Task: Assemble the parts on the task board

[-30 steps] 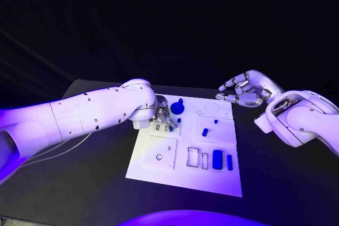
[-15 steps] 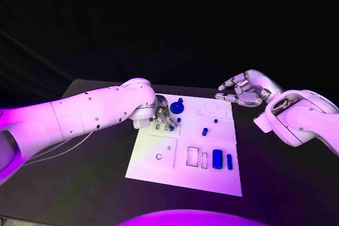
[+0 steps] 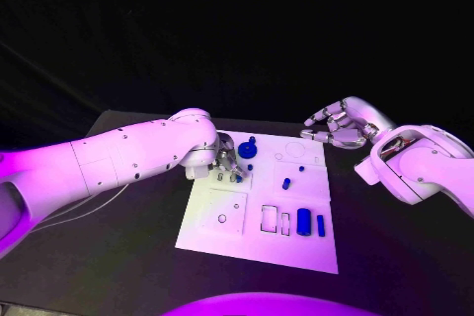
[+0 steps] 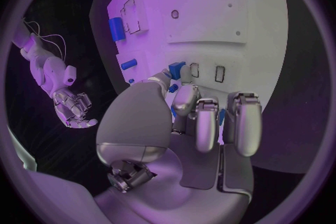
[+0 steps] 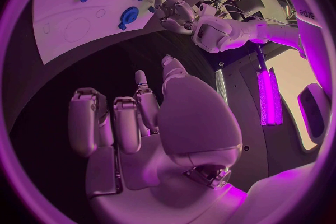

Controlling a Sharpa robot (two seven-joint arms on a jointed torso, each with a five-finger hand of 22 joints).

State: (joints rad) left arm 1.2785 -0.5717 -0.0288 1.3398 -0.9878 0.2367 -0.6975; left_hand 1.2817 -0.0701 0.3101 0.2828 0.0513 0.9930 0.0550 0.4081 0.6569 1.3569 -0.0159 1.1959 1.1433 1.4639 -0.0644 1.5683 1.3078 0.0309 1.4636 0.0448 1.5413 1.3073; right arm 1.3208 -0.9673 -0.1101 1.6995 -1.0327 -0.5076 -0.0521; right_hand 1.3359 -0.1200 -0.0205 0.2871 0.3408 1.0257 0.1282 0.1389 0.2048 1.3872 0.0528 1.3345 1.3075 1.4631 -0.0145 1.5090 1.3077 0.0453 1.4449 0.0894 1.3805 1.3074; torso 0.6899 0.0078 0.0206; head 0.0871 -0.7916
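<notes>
- Left wrist view: left hand (image 4: 183, 123) pinches a small blue part (image 4: 178, 69) at its fingertips, over the task board (image 4: 210, 22).
- Right hand (image 3: 338, 124) hangs half-curled, holding nothing.

The head camera looked down from above onto the black desk (image 3: 118, 261), taking in the whole white task board (image 3: 259, 199) from well back, with both arms entering from the sides. The left wrist camera sat close behind the left robot hand (image 4: 189, 123), facing along its fingers onto the task board (image 4: 231, 17) just beyond them. The right wrist camera sat behind the right robot hand (image 5: 140, 123), facing across the desk toward the task board (image 5: 77, 17), farther off. All three views shared the task board; each wrist view also caught the opposite robot hand.
</notes>
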